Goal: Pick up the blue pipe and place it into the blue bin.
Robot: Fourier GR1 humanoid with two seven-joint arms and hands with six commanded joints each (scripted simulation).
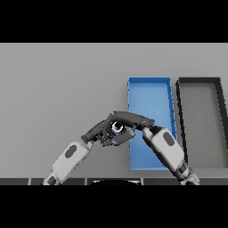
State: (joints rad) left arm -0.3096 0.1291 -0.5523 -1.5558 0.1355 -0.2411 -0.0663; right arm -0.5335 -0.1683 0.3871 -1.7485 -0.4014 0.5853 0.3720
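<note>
Blue pipe [117, 127] sits clamped in the right hand [127, 120] beside the left hand [99, 130], whose fingers are still on the pipe, leaving a carry rightward over the blue bin [149, 93].

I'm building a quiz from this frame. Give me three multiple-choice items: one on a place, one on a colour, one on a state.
1. Where does the dark grey bin stand relative to the blue bin?
A. To its right
B. To its left
C. Stacked on top of it

2. What colour is the table?
A. Green
B. Grey
C. Red

3. What is the right robot hand doing?
A. Lying flat on the table far from everything
B. Resting inside the dark grey bin
C. Curled round the blue pipe at the blue bin's left edge

Answers:
1 A, the two bins sit side by side, the dark one nearer the right edge.
2 B, the bare surface is grey.
3 C, its fingers wrap the small pipe, with the left robot hand close beside it.
</note>
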